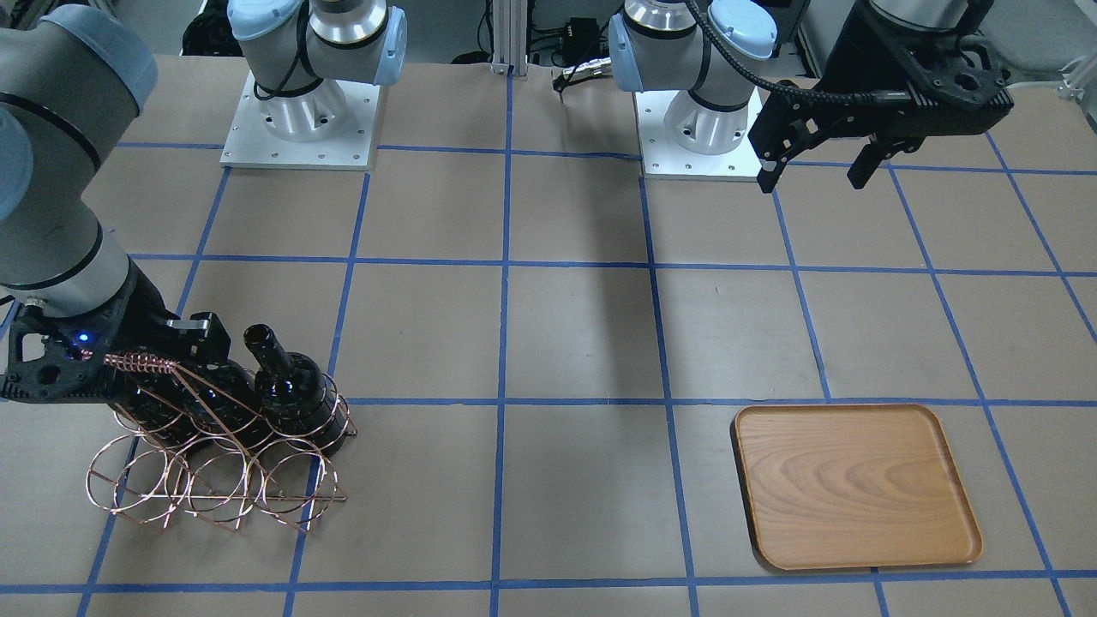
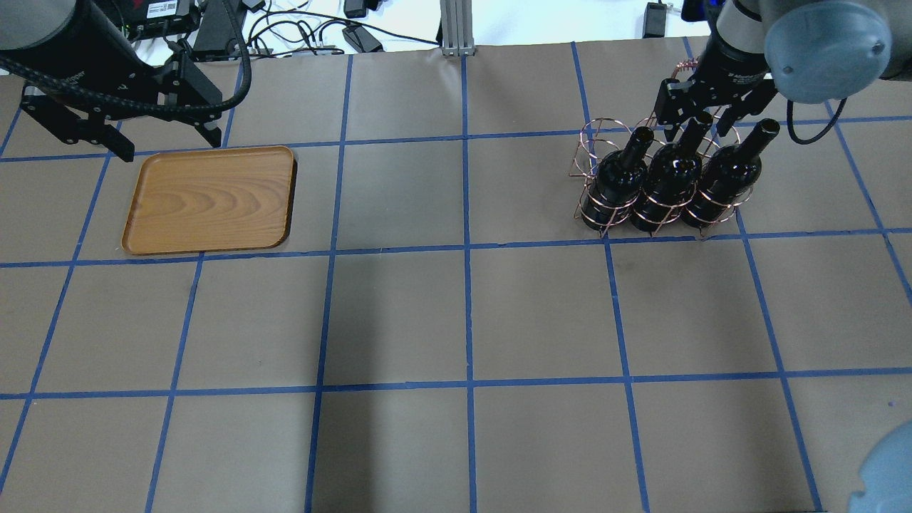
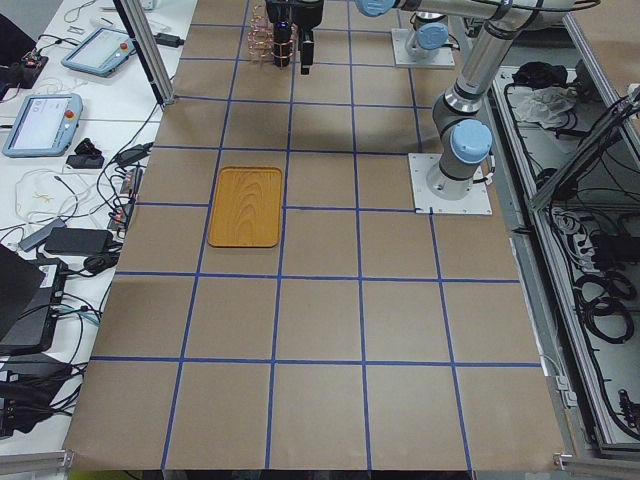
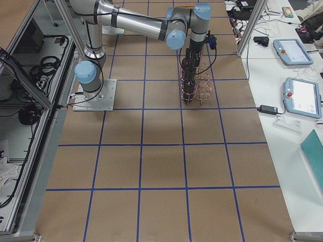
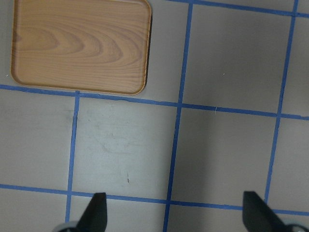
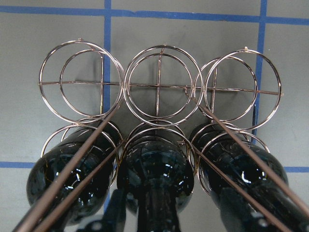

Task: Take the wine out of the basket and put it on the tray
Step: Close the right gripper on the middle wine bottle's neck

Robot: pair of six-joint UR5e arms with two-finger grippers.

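Straddling the neck of the wine [image 2: 670, 182] right here: my right pincer [image 2: 697, 132] is down at the basket [image 6: 161, 86], one finger on each side of the middle bottle's neck. The fingers stand apart, and from overhead the gap between them looks wider than the neck, so I have no clamp on the glass.

The wine lies tilted in the basket's middle slot. Its body is cradled in the wire loops and its neck angles up toward my wrist. Two lookalikes flank it in the same row. The inner bottle [image 2: 616, 182] lies on the basket's tray-facing side, and the outer bottle [image 2: 723, 182] on the side away from the tray. All three sit shoulder to shoulder, very close. I cannot tell whether the glass actually touches. The braided handle bar [image 1: 141, 362] rides above the basket, just beside my pincer's body.

The tray [image 2: 210, 199] lies flat on the table [image 2: 463, 320], well apart from the basket, off to my left of it. My left pincer [image 1: 814, 176] hangs over there too, far from the basket and near the tray, raised off the table with its fingers spread wide.
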